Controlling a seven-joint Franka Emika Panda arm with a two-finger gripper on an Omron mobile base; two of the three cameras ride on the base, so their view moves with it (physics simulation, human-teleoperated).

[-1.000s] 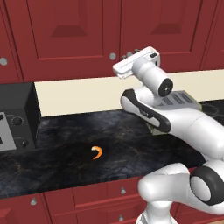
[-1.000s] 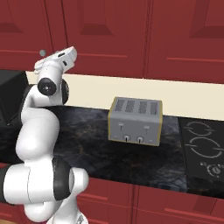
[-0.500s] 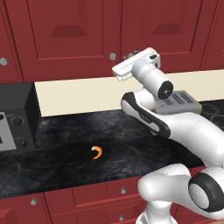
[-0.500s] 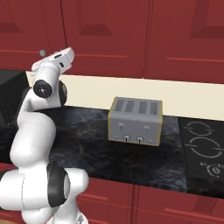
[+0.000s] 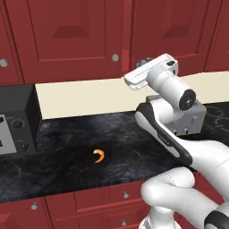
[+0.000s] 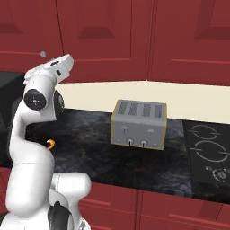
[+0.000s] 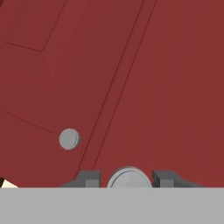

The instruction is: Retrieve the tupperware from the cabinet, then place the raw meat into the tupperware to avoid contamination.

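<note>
The end effector (image 7: 128,178) has narrowed around a round silver knob (image 7: 128,178) on the partly open cabinet (image 5: 80,36), pulling its door open.

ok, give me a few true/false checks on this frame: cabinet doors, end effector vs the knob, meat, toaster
1. The cabinet doors are closed. False: the one at the end effector is ajar.
2. A round knob sits between the fingertips of the end effector. True; whether the fingertips touch it cannot be told.
3. The raw meat is already inside a grey box. False: it lies bare on the dark counter.
4. The toaster stands on the counter, to the left of the stove markings in the right base view. True.
5. The end effector is reaching down to the low drawers. False: it is raised at the upper cabinet doors.
</note>
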